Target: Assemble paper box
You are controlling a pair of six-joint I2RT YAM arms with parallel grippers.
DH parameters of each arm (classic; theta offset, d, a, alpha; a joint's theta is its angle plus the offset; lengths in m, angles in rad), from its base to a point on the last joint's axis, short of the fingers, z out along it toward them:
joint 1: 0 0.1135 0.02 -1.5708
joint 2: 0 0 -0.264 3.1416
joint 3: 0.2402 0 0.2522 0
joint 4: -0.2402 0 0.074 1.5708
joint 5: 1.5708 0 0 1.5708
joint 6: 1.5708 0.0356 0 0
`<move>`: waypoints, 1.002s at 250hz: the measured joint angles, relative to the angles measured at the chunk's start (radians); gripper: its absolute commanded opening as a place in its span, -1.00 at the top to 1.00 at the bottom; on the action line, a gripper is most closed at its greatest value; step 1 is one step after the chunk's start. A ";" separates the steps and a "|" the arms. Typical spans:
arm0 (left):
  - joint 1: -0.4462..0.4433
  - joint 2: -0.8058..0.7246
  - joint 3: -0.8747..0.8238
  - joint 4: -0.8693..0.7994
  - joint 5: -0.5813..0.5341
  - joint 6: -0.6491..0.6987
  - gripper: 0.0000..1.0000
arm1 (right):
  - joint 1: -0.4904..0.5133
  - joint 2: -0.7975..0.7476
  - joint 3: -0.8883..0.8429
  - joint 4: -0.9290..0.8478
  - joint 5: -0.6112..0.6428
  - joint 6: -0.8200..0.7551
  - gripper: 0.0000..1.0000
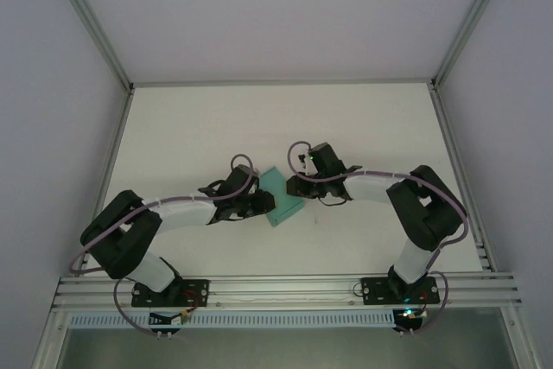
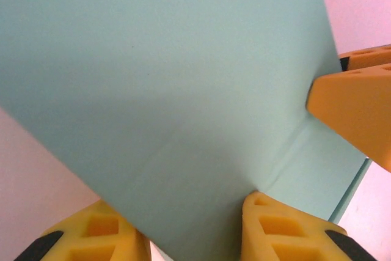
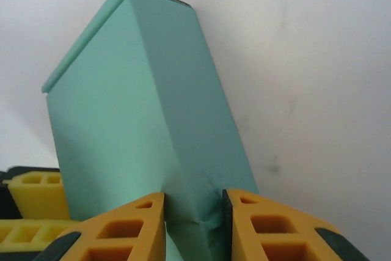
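Observation:
The teal-green paper box (image 1: 283,196) is held off the white table between both arms at the table's middle. My left gripper (image 1: 262,203) grips its left end; in the left wrist view the box (image 2: 171,77) spreads wide, and my left gripper (image 2: 183,212) has its yellow fingers (image 2: 275,224) on either side of the card by a crease. My right gripper (image 1: 298,186) holds the opposite end. In the right wrist view the box (image 3: 134,102) stands up from my right gripper (image 3: 193,203), which pinches a narrow side, and the card is crumpled there.
The white table (image 1: 199,136) lies bare all around the box. Aluminium rails (image 1: 285,287) run along the near edge by the arm bases, and upright posts (image 1: 95,32) mark the back corners. A right gripper finger (image 2: 360,102) touches the box's right edge.

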 measured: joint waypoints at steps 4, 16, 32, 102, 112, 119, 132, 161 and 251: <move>0.003 0.010 0.000 0.021 -0.003 0.001 1.00 | -0.008 0.004 -0.005 0.021 0.000 0.008 0.74; 0.012 0.035 0.000 0.081 -0.011 0.008 1.00 | -0.026 0.008 -0.011 0.059 0.005 0.023 0.75; 0.018 0.059 0.002 0.134 -0.021 0.023 0.87 | -0.034 0.001 -0.008 0.062 0.037 0.016 0.75; -0.006 0.042 0.059 0.043 -0.084 0.098 0.40 | 0.031 -0.030 0.112 -0.232 0.256 -0.082 0.82; -0.011 0.033 0.068 0.006 -0.095 0.105 0.32 | 0.046 -0.026 0.133 -0.273 0.282 -0.089 0.83; -0.014 0.027 0.074 -0.018 -0.101 0.109 0.27 | 0.055 -0.023 0.147 -0.298 0.292 -0.092 0.84; -0.016 0.019 0.085 -0.060 -0.107 0.116 0.10 | 0.067 -0.015 0.168 -0.333 0.304 -0.093 0.85; -0.019 0.012 0.113 -0.140 -0.113 0.125 0.01 | 0.083 -0.004 0.193 -0.374 0.313 -0.092 0.85; -0.034 -0.121 0.055 -0.234 -0.049 0.093 -0.62 | 0.123 0.002 0.196 -0.384 0.240 -0.080 0.86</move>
